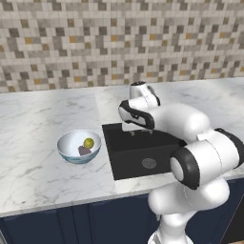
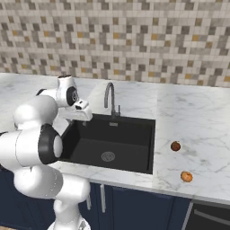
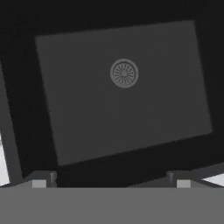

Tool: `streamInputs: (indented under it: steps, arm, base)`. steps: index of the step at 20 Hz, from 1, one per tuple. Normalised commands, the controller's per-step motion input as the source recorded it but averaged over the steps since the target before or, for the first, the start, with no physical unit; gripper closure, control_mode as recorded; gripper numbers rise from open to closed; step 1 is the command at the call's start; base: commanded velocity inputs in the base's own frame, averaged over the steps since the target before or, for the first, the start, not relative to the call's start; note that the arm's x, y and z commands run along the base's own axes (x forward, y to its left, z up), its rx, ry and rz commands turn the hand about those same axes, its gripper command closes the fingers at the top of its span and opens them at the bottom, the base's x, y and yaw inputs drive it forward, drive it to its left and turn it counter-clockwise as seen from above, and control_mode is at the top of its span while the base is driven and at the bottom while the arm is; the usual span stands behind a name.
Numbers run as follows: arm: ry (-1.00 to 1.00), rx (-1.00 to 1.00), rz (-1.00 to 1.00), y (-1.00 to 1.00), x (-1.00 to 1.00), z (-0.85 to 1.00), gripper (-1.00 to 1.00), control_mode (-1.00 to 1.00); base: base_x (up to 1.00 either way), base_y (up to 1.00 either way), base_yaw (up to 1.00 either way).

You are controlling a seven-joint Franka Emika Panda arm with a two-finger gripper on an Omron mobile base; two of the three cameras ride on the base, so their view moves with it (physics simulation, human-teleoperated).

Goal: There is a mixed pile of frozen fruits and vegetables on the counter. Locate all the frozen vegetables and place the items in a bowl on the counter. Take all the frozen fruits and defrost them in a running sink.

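Orange-brown lump [image 2: 186, 176] near counter's front edge, right of black rectangular sink [image 2: 112, 143]; darker reddish lump [image 2: 175, 146] just behind it. Pale blue-white glossy bowl [image 1: 66, 151], left of sink, holds yellow-green ball [image 1: 88, 142] and purple-brown lump [image 1: 84, 151]. My gripper [image 3: 111, 180], jaws apart and empty, hangs over the basin's grey drain [image 3: 124, 73]

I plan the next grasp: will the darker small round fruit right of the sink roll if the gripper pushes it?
Probably yes: the reddish-brown fruit looks round and lies free on smooth marble counter. Pushed left, it might drop into the sink. It appears rigid, not floppy.
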Motion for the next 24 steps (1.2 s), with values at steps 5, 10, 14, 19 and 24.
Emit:
streamInputs:
  steps: [5, 10, 14, 19, 24]
  arm:
    - [0.00, 0.06, 0.16, -0.72, 0.21, -0.10, -1.00, -1.00]
    - [0.00, 0.06, 0.17, -0.69, 0.36, -0.01, -1.00, -1.00]
    - [0.00, 0.07, 0.16, -0.67, 0.36, 0.00, -1.00, -1.00]
    - [0.01, 0.01, 0.12, -0.62, 0.27, -0.07, -1.00, -1.00]
    - [0.01, -0.02, 0.03, -0.84, 0.19, -0.13, -1.00, -1.00]
  base:
    - [0.00, 0.00, 0.00]
    - [0.00, 0.00, 0.00]
    - [0.00, 0.00, 0.00]
    - [0.00, 0.00, 0.00]
    - [0.00, 0.00, 0.00]
